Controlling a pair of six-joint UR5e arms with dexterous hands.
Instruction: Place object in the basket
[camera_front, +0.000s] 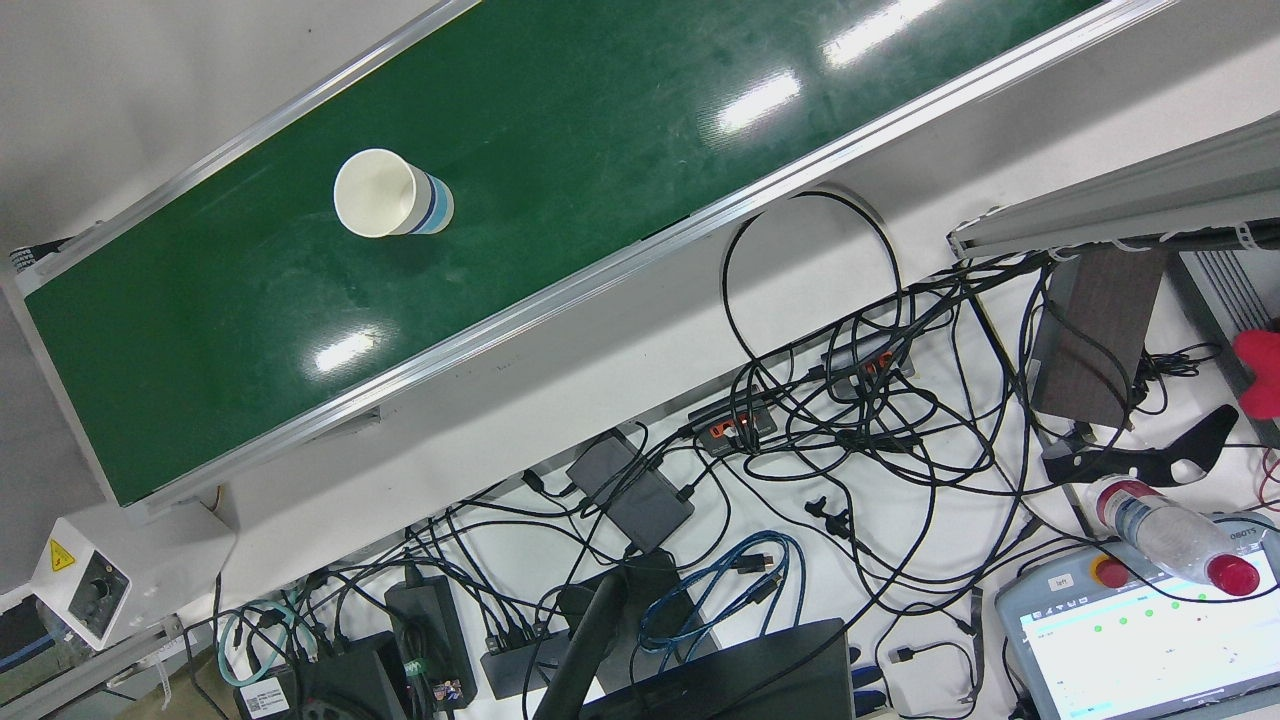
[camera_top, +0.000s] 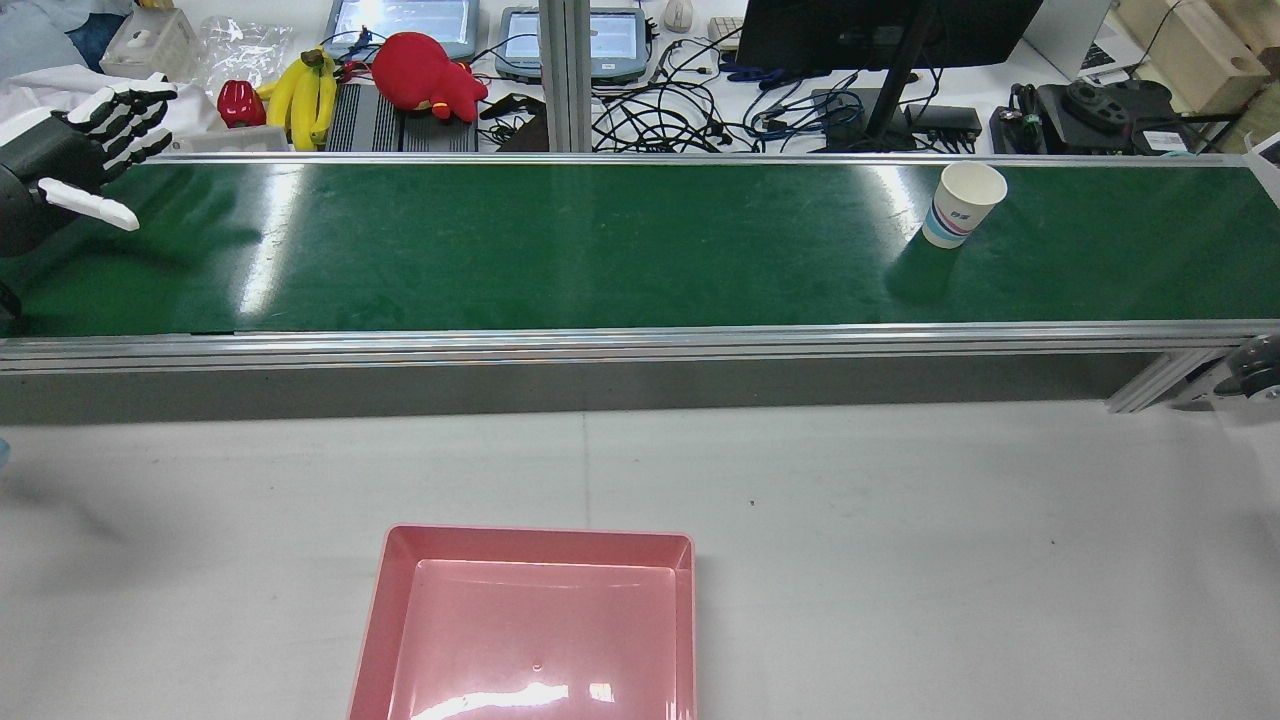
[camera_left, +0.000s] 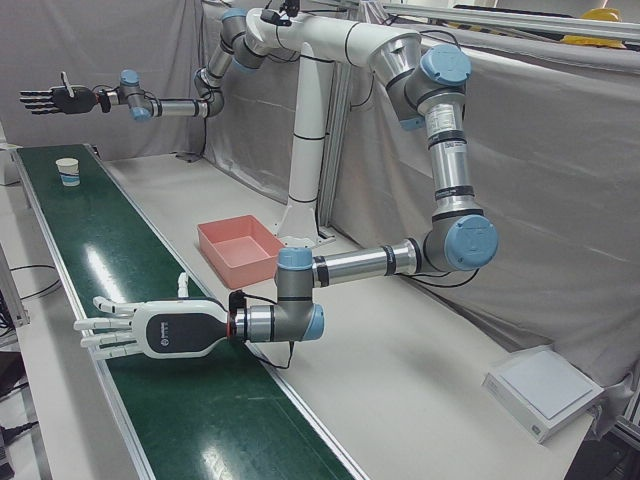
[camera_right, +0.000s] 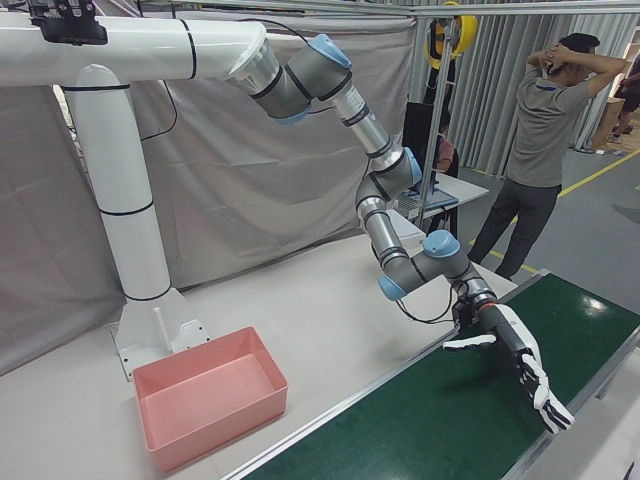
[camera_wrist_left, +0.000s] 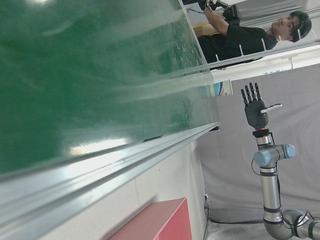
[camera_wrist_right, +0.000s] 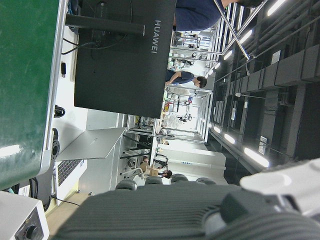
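Note:
A white paper cup (camera_front: 392, 193) with blue bands stands upright on the green conveyor belt (camera_top: 600, 250), near its right end in the rear view (camera_top: 962, 205). My right hand (camera_left: 55, 100) hangs open well above the cup (camera_left: 68, 172) and apart from it; the left hand view shows that hand (camera_wrist_left: 257, 107) with fingers spread. My left hand (camera_top: 90, 150) floats open over the belt's far left end, also seen low over the belt (camera_left: 140, 330) and in the right-front view (camera_right: 520, 370). The pink basket (camera_top: 540, 535) sits empty on the white table before the pedestal.
Beyond the belt lie bananas (camera_top: 300, 95), a red plush toy (camera_top: 425, 75), tablets, a monitor stand and tangled cables (camera_front: 850, 420). A plastic bottle (camera_front: 1170, 535) rests on a tablet. A person (camera_right: 545, 130) stands past the belt's end. Aluminium rails edge the belt.

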